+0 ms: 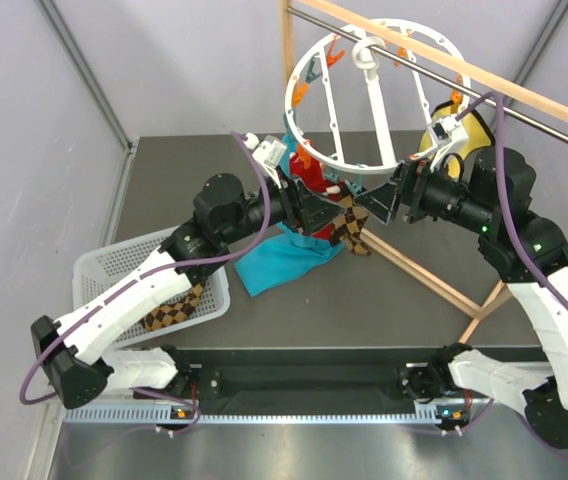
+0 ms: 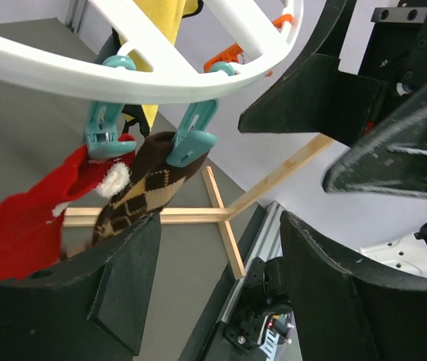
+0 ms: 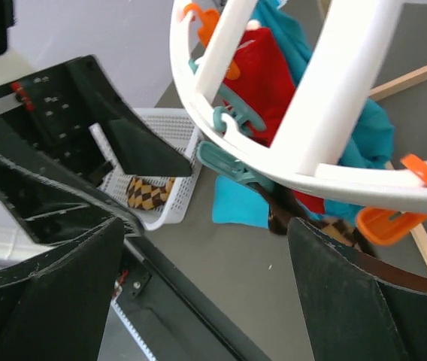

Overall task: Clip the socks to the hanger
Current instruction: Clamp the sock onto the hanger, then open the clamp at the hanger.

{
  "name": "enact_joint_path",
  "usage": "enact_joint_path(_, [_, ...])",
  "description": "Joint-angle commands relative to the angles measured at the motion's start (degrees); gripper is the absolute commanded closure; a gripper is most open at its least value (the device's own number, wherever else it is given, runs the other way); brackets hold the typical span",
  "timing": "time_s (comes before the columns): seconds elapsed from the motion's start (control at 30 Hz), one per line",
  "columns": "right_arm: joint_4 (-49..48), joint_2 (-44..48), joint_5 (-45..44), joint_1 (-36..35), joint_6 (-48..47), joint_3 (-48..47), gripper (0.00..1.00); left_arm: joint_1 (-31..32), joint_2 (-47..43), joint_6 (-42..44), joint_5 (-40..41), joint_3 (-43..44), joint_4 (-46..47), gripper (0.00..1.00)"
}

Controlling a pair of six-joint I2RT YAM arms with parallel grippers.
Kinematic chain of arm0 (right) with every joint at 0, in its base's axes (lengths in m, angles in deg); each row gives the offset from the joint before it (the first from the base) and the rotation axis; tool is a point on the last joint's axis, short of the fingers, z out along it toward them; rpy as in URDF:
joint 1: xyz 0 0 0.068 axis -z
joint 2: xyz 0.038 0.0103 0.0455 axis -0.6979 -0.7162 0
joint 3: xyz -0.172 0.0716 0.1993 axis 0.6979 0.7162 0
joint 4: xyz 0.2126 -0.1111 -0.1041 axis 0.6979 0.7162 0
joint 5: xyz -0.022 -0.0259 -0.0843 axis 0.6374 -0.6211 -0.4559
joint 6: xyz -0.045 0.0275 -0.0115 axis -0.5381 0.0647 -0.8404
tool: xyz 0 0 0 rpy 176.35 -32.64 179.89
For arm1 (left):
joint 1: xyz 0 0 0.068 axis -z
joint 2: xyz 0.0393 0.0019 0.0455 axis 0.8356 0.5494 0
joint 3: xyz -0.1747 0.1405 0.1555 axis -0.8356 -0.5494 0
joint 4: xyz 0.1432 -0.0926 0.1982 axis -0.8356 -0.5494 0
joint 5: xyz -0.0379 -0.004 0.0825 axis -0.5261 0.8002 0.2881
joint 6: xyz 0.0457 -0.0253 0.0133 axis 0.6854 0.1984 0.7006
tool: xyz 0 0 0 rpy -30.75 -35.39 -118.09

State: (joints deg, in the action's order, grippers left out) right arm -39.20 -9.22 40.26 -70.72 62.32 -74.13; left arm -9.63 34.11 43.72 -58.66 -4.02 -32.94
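The white ring hanger (image 1: pixel 316 70) hangs by its hook from the metal rod. In the left wrist view, a teal clip (image 2: pixel 191 135) on the hanger rim (image 2: pixel 123 75) grips a brown checkered sock (image 2: pixel 146 188). Beside it, another teal clip (image 2: pixel 104 128) holds a red sock (image 2: pixel 25 218). My left gripper (image 1: pixel 316 212) and right gripper (image 1: pixel 372 207) face each other just below the ring's front rim, on either side of the checkered sock (image 1: pixel 352 228). Both are open and hold nothing. A second checkered sock (image 1: pixel 179 310) lies in the basket.
A white mesh basket (image 1: pixel 99 270) sits at the left by the left arm. A teal cloth (image 1: pixel 284 262) hangs down to the table under the ring. A yellow cloth (image 1: pixel 456 125) hangs at the right. The wooden frame's base bars (image 1: pixel 434 285) run across the table on the right.
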Motion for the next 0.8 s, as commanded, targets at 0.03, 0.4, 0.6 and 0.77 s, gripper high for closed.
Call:
enact_joint_path(0.03, [4.24, 2.42, -6.79, -0.17, -3.0, -4.89, 0.12, -0.03, -4.19, -0.62, -0.31, -0.47, -0.9, 0.34])
enact_joint_path(0.4, [13.2, 5.24, -13.9, -0.17, -8.18, -11.49, 0.21, 7.43, 3.44, -2.75, -6.14, 5.32, -3.89, 0.45])
enact_joint_path(0.6, [17.16, 3.57, -22.86, -0.17, -12.05, -14.29, 0.31, 17.63, 12.05, 2.96, 1.09, 8.75, 2.08, 0.41])
enact_joint_path(0.77, [18.05, 2.87, -25.43, -0.17, -12.85, -15.01, 0.32, 18.35, 18.57, 4.11, 17.72, 11.03, -0.1, 0.39])
